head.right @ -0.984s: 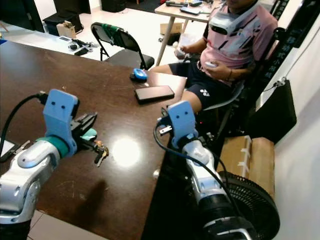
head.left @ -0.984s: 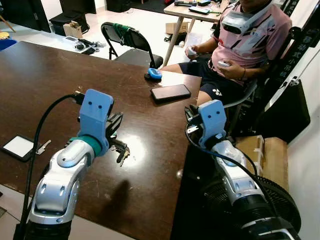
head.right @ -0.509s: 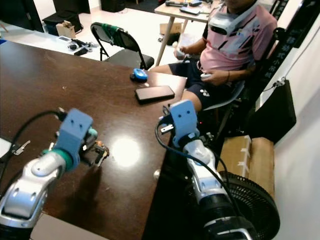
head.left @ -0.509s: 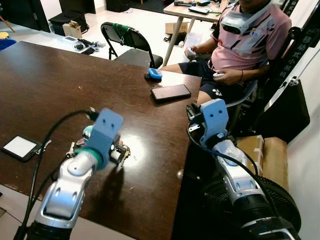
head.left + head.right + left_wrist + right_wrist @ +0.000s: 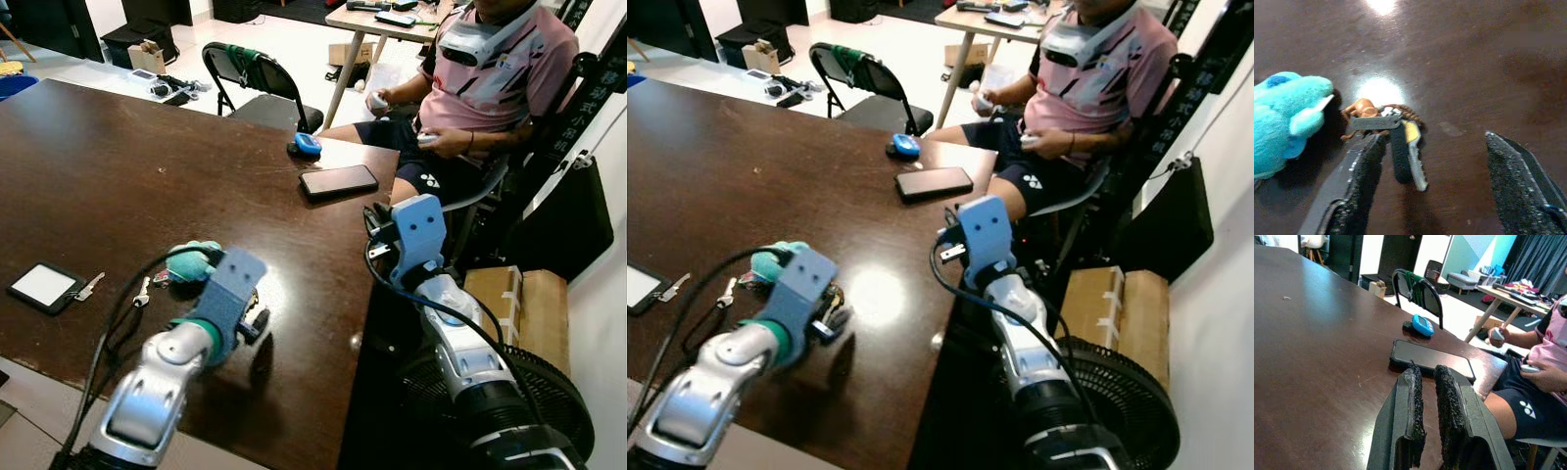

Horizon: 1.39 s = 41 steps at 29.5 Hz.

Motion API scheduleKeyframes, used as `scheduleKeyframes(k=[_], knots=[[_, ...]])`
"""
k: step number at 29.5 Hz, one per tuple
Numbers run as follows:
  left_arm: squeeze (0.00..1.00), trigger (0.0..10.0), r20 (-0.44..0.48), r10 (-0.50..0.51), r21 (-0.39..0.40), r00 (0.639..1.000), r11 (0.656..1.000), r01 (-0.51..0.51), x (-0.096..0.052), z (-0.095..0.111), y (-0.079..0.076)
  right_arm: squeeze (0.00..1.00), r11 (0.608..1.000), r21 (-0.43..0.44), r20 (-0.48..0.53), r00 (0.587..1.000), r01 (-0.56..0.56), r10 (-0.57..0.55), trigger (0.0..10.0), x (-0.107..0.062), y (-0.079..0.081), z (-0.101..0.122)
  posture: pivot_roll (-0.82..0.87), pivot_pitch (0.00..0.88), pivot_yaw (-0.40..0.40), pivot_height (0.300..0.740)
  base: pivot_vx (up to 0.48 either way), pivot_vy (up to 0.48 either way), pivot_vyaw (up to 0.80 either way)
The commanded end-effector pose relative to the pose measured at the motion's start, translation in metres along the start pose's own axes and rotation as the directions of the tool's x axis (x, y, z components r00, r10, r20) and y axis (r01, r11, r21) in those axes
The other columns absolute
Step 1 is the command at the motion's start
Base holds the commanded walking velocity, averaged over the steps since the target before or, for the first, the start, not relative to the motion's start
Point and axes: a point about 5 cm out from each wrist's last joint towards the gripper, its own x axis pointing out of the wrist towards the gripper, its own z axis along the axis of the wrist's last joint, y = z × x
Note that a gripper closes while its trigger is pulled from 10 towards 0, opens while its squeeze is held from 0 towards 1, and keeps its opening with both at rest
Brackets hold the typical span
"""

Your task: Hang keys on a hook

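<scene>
A bunch of keys [image 5: 1396,133] with a brown charm lies flat on the dark wooden table [image 5: 118,166], right beside a teal plush toy [image 5: 191,260]. My left gripper [image 5: 1435,186] hovers low over the keys, open, one finger [image 5: 1359,181] close by the keys and the other well clear of them. In the eye views the left gripper [image 5: 257,321] sits near the table's front edge, its blue wrist covering most of the keys. My right gripper [image 5: 1425,382] is shut on nothing and held off the table's right edge [image 5: 377,227].
A black phone [image 5: 336,182] and a blue device [image 5: 308,145] lie at the far right corner. A small white-screened pad [image 5: 44,286] with loose keys [image 5: 90,286] lies to the left. A seated person [image 5: 470,88], a folding chair [image 5: 260,83], a fan [image 5: 549,392] and a box [image 5: 519,304] surround the table.
My left arm dropped closer to the table. The keys still lie on the table, and the gripper is still open. The right arm stayed put.
</scene>
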Motion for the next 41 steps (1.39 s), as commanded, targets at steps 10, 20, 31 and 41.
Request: scheduleKeyframes(k=[10,20,31,41], knots=[[0.00,10.0,-0.090,0.178,-0.050,0.980,0.982,-0.183,0.021,0.001,0.009,0.00,1.000,0.003,0.006,1.000,0.005,-0.005,10.0,0.002,0.000,0.000,0.12,0.116,0.080,0.740,0.000,0.000,0.00],[0.00,4.3,-0.181,0.218,-0.078,0.959,0.969,-0.235,0.026,-0.018,0.027,0.00,1.000,0.002,0.004,1.000,0.007,-0.007,10.0,0.001,-0.001,-0.001,0.13,0.120,0.086,0.740,0.000,0.000,0.00],[0.00,0.0,-0.197,0.212,-0.066,0.957,0.971,-0.229,0.025,-0.026,0.023,0.00,1.000,0.000,0.004,1.000,0.008,-0.008,10.0,0.001,-0.002,-0.001,0.12,0.120,0.084,0.740,0.000,0.000,0.00],[0.00,0.0,-0.105,0.316,-0.070,0.943,0.943,-0.324,0.021,-0.010,0.043,0.00,1.000,0.001,0.007,1.000,0.013,-0.013,10.0,0.002,-0.003,0.000,0.12,0.116,0.079,0.740,0.000,0.000,0.00]])
